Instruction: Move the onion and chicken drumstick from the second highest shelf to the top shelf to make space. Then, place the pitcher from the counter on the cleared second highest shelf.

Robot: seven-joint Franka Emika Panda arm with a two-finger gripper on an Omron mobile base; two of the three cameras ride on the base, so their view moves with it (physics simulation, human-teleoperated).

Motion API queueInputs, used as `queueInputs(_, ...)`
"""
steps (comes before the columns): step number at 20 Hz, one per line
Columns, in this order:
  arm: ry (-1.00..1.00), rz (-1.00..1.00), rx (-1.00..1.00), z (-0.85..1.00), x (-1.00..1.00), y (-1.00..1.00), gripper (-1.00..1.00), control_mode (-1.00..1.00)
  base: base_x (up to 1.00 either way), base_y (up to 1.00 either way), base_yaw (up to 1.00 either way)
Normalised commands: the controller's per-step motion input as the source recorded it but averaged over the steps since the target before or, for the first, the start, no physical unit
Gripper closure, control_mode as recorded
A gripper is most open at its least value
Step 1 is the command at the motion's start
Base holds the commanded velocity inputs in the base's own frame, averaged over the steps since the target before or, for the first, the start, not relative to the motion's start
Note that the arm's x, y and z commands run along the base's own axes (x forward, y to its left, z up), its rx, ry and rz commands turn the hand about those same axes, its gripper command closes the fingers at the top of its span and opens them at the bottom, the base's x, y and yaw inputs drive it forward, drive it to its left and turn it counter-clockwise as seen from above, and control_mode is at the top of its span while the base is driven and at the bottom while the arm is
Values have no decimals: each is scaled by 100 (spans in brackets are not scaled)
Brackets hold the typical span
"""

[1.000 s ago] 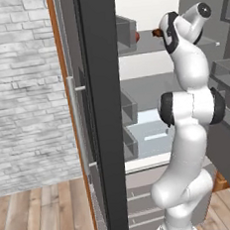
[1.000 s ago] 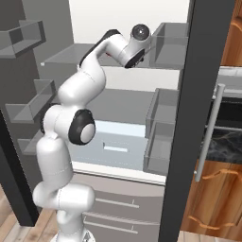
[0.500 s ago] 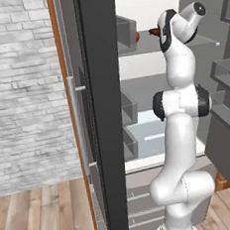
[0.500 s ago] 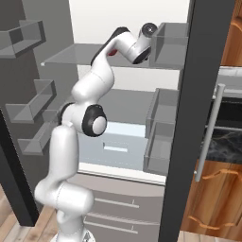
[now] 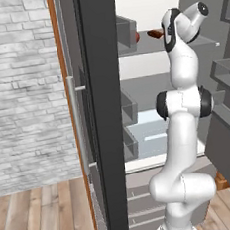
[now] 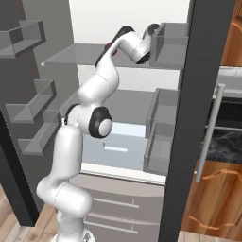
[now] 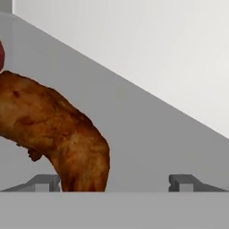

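- Fingertips (image 7: 44, 182) of the white arm's two-finger gripper (image 7: 114, 183) are seen low in the hand view, spread wide apart with nothing pinched between them.
- Just past the left tip, the elongated reddish-brown chicken drumstick (image 7: 58, 138) is seen lying on the thin translucent glass-like top shelf (image 7: 147, 138); contact with that tip cannot be told.
- Withdrawal, judged to be the step in hand, is best made straight back along the gripper's line, so that the drumstick is not dragged or rolled by the left tip.
- Beyond the drumstick, a sliver of the glossy red round onion (image 7: 1, 56) is seen, so sideways sweeps are to be avoided.
- Farther down, the opaque grey second highest shelf (image 5: 149, 91) appears cleared for the pitcher.
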Motion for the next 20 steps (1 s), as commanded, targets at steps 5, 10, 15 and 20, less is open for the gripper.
queueInputs(5, -19, -11, -6, -30, 0, 43, -100, -100, 0, 0, 0)
queueInputs(10, -4, -17, -3, 4, 0, 14, -100, -100, 0, 0, 0)
queueInputs(15, 0, -21, 0, 33, 0, -10, -100, -100, 0, 0, 0)
queueInputs(20, 0, -16, 0, 50, -14, -5, -100, -100, 0, 0, 0)
